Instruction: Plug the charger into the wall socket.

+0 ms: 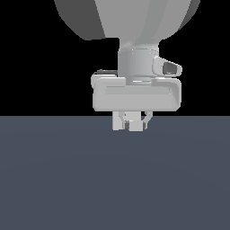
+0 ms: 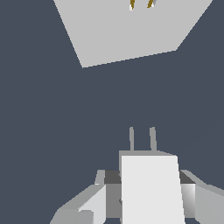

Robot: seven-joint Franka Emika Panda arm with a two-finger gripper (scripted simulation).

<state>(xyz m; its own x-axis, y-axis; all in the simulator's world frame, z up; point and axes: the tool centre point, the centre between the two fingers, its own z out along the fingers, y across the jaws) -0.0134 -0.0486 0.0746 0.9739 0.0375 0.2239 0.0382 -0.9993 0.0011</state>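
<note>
In the wrist view my gripper (image 2: 146,199) is shut on the charger (image 2: 151,179), a small white block held between the two fingers. Its two grey prongs (image 2: 142,139) point toward the wall socket (image 2: 127,30), a flat white plate with two yellowish slots near its centre. A gap of dark floor separates the prongs from the plate. In the exterior view the gripper (image 1: 134,122) hangs low near the floor with the charger (image 1: 135,126) in it. The socket (image 1: 117,122) shows as a small white plate right beside it, partly overlapped by the fingers.
A flat dark blue-grey floor (image 1: 112,179) fills the lower half of the exterior view, with a black background above it. The arm's large grey links (image 1: 130,18) stand over the gripper. Nothing else shows.
</note>
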